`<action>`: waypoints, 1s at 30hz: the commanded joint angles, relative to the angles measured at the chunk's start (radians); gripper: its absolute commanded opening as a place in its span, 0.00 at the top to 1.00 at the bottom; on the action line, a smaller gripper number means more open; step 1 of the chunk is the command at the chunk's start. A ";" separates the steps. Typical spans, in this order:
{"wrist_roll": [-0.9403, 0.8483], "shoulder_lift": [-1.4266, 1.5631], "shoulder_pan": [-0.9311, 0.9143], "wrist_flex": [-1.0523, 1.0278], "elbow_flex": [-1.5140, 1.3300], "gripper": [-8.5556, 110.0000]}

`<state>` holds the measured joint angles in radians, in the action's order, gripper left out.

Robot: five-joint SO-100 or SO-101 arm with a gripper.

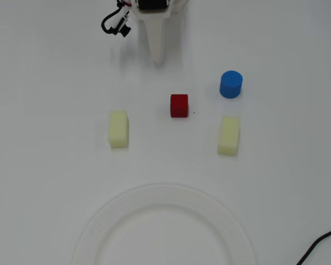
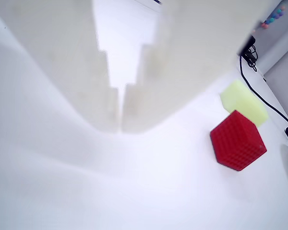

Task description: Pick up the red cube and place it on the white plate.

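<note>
On the white table [image 1: 44, 110] nothing is yet done: the cube [image 1: 179, 105] lies ungrasped, apart from the plate [image 1: 164, 196], and the gripper [image 2: 120, 125] is pressed together, empty.

In the overhead view, two pale yellow blocks lie on the white table [image 1: 44, 165], well apart: the left block [image 1: 118, 128] and the right block [image 1: 229, 135]. A blue cylinder [image 1: 231, 84] stands upright just above the right block. A black cable [image 1: 320, 245] curls in at the lower right corner.
</note>
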<state>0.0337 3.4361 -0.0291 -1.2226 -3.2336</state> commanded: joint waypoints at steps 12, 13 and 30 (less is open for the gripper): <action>0.029 -0.091 0.023 0.025 0.249 0.93; 0.040 -0.135 0.025 0.026 0.284 0.93; 0.169 -1.200 0.173 -0.144 1.230 0.89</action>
<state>0.2010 2.3178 0.1120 -1.3545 -2.1016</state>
